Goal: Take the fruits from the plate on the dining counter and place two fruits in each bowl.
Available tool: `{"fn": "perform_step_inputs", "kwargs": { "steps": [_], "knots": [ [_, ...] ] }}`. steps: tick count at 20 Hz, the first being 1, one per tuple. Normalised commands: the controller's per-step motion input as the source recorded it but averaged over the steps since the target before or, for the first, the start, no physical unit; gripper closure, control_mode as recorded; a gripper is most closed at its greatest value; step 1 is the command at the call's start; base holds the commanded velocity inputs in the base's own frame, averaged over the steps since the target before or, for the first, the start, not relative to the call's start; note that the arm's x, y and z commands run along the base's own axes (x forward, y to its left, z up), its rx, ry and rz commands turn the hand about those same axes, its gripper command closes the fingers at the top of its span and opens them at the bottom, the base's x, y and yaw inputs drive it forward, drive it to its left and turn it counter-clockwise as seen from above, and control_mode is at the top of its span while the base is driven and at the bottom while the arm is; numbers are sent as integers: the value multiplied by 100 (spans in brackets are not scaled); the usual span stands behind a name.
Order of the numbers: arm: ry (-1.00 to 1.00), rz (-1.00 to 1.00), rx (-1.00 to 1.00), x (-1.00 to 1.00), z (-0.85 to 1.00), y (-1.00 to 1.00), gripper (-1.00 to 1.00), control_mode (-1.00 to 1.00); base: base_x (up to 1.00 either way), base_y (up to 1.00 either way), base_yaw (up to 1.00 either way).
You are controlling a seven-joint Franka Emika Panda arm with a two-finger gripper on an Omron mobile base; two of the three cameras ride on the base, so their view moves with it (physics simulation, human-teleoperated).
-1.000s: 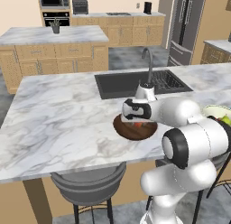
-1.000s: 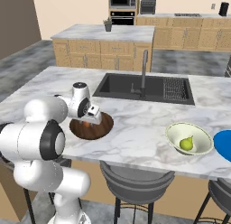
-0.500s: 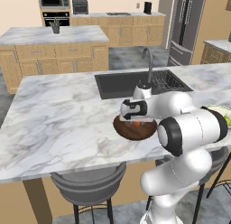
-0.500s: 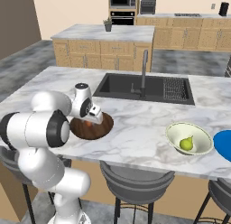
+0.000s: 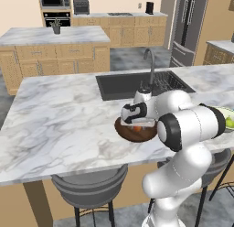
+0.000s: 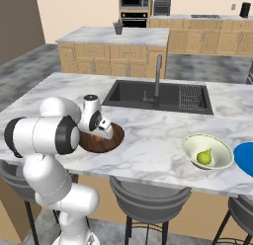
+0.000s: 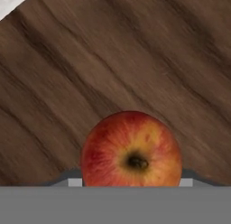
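A red apple (image 7: 131,151) sits pinched between the jaws of the gripper (image 5: 137,126), low over the dark wooden plate (image 5: 136,132), whose brown grain spreads behind the fruit in the hand view. That wooden plate (image 6: 101,138) rests on the white marble table (image 6: 148,140), near its front edge and just in front of the black sink (image 6: 158,96) with its tall faucet (image 6: 157,78). Farther along the table from the wooden plate, past the sink's front corner, stands the cream-white bowl (image 6: 206,151) with a yellow-green pear (image 6: 203,156) lying inside it. Beyond that, farthest from the wooden plate, the rim of the bright blue bowl (image 6: 244,159) shows at the picture's edge. Grey stools (image 6: 148,194) stand below the table's front side.
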Motion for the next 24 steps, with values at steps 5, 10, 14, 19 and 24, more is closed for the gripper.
{"fn": "perform_step_inputs", "kwargs": {
  "steps": [5,10,14,19,24],
  "knots": [
    [0,0,0,0,0,0,-100,-100,0,0,0],
    [0,0,0,0,0,0,-100,-100,0,0,0],
    [1,0,0,1,24,0,-100,-100,0,0,0],
    [0,0,0,-16,59,0,-100,-100,0,0,0],
    [0,0,0,-79,73,0,-100,-100,0,0,0]
  ]
}}
